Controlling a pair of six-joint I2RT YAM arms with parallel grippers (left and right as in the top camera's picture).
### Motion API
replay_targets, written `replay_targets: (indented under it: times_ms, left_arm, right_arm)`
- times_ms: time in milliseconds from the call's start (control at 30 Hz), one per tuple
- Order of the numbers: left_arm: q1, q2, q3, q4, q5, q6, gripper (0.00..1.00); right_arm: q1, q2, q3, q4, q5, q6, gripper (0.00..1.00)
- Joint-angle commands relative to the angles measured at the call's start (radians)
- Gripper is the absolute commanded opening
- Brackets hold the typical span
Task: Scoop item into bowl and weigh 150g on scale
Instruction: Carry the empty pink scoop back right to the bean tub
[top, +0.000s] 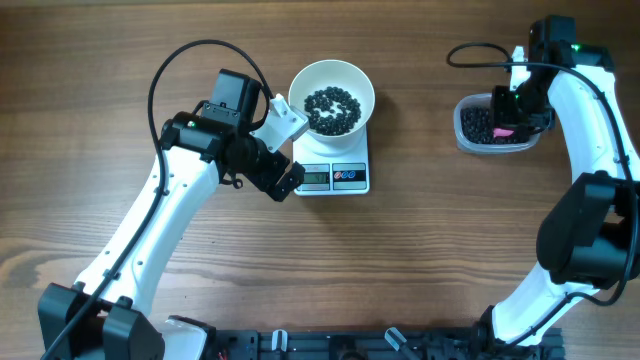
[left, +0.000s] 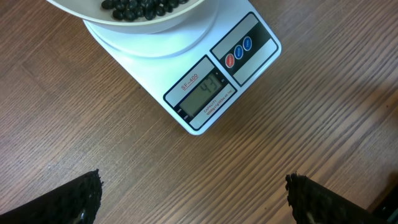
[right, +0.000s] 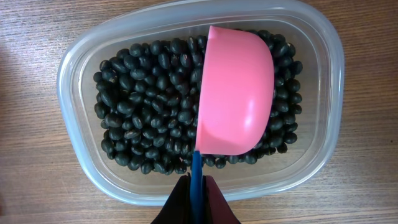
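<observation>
- Beans lie in the white bowl in the view from above. The bowl sits on the scale in the upper middle of the frame. More beans fill the clear tub at the upper right, where the right arm reaches down. The left jaws hang wide open with nothing in them, just left of the scale.
- Left wrist view: the scale's screen is in the middle, but I cannot read its number for sure. The bowl peeks in at the top. Two dark fingertips sit in the bottom corners, far apart, over the bare worktop.
- Right wrist view: the right jaws are shut tight on the thin blue handle of a pink scoop. The scoop is tipped, round back up, on the beans in the tub.
- What could go wrong: beans may roll off the scoop on the way to the bowl. One big scoop could make the bowl too heavy. The left jaws are close enough to bump the scale and spoil the number.
</observation>
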Motion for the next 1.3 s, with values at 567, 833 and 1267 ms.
replay_targets:
  times_ms: [567, 833, 1267]
  left_arm:
    - [0.005, 0.006, 0.007, 0.003, 0.018, 0.016, 1.0]
    - [0.005, 0.006, 0.007, 0.003, 0.018, 0.016, 1.0]
    - [0.005, 0.006, 0.007, 0.003, 0.018, 0.016, 1.0]
  right_arm:
    - [-0.01, 0.068, -0.064, 0.103, -0.174, 0.032, 0.04]
    - [-0.01, 0.068, -0.064, 0.109, 0.006, 0.031, 0.04]
    - [-0.01, 0.068, -0.064, 0.153, 0.209, 0.011, 0.04]
